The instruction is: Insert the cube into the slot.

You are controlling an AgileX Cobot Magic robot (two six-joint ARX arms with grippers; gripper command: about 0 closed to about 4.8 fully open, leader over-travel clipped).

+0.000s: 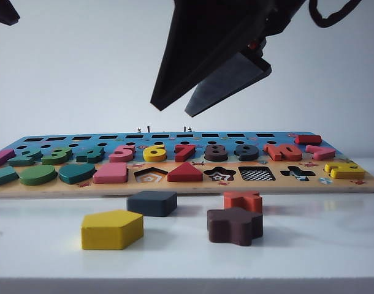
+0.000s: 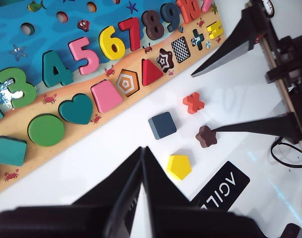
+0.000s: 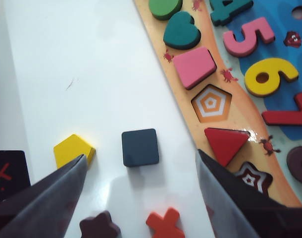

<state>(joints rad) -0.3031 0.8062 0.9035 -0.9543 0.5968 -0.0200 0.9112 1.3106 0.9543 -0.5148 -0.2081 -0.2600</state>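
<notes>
The cube (image 3: 140, 147) is seen lying free on the table between the right gripper's (image 3: 141, 198) wide-spread jaws; the left gripper (image 2: 142, 163) is pressed closed, well apart.

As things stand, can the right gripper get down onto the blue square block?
Probably yes. The right gripper hangs open above the table, the blue square block lies flat just ahead of its fingers, and nothing covers or touches it.

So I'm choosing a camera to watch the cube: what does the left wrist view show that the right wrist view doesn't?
Only the left wrist view shows the checkered square slot, the shut left gripper and the whole open right gripper above the loose pieces. Only the right wrist view shows its fingers straddling the cube from above. Both show the cube, the yellow pentagon and the board.
</notes>
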